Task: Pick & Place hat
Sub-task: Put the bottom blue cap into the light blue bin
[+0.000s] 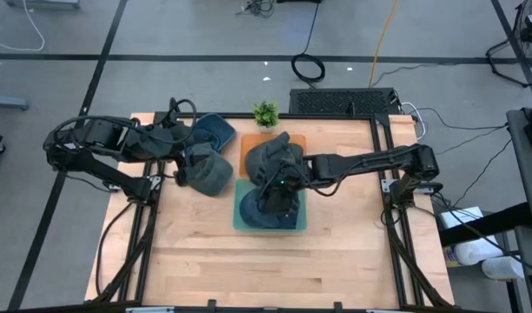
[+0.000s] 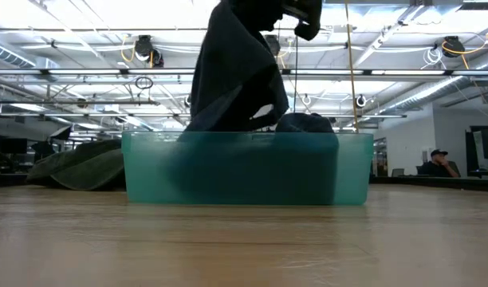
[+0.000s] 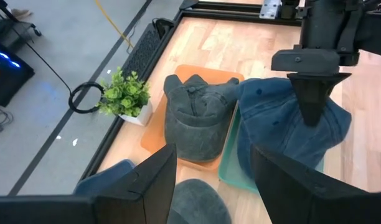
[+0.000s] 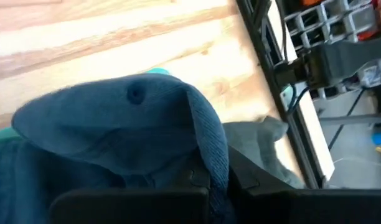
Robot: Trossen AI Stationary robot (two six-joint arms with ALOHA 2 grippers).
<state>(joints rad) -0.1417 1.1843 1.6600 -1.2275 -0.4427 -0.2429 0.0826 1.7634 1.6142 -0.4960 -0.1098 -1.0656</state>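
The right gripper (image 3: 310, 106) is pinching a blue hat (image 3: 284, 134) over the teal bin (image 2: 244, 169); the left gripper (image 1: 181, 169) is hovering, fingers spread, beside a grey hat (image 1: 212, 174).

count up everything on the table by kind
hats: 4 (blue hat held by the right end effector, grey hat, olive hat, second blue hat)
containers: 2 (teal bin, orange tray)
potted plant: 1
total: 7

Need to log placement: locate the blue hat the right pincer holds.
High view: the blue hat hangs in the right pincer over the teal bin, beside the orange tray.
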